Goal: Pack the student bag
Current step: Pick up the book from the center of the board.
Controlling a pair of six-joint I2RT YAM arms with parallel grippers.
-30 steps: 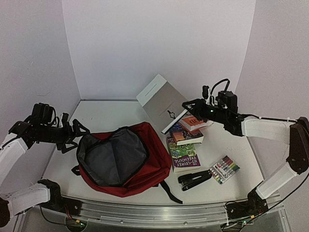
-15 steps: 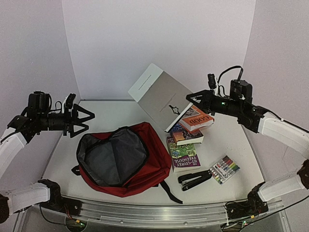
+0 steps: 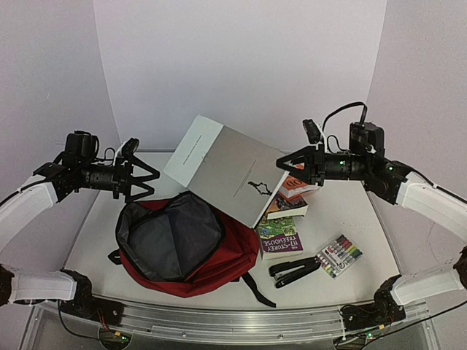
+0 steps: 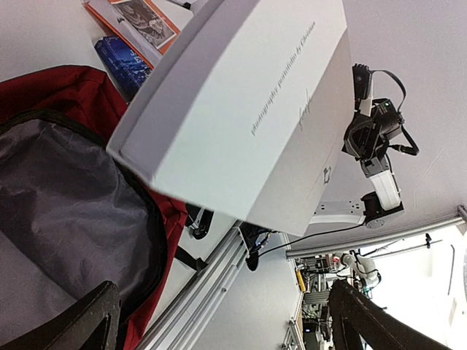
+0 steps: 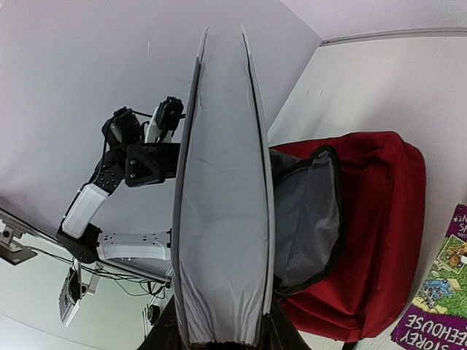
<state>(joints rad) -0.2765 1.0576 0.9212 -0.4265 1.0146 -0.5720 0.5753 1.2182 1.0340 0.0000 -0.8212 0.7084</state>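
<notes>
The right gripper [image 3: 283, 163] clamps the grey book [image 3: 219, 164], tilted over the open bag [image 3: 219, 251], apparently not touching it; the left gripper [image 3: 151, 182] is spread wide.

— Left arm [image 3: 29, 200]?
— Raised, forearm level, reaching inward; left gripper [image 3: 149, 177] has its jaws spread wide.
— Right arm [image 3: 430, 197]?
— Raised too, stretched leftward; right gripper [image 3: 284, 165] is clamped on the grey book [image 3: 219, 168].

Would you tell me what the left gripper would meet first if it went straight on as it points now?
The left gripper would likely meet the large grey book, which the right gripper holds above the student bag; it takes up about a third of the left wrist view, though depth is unclear.
</notes>
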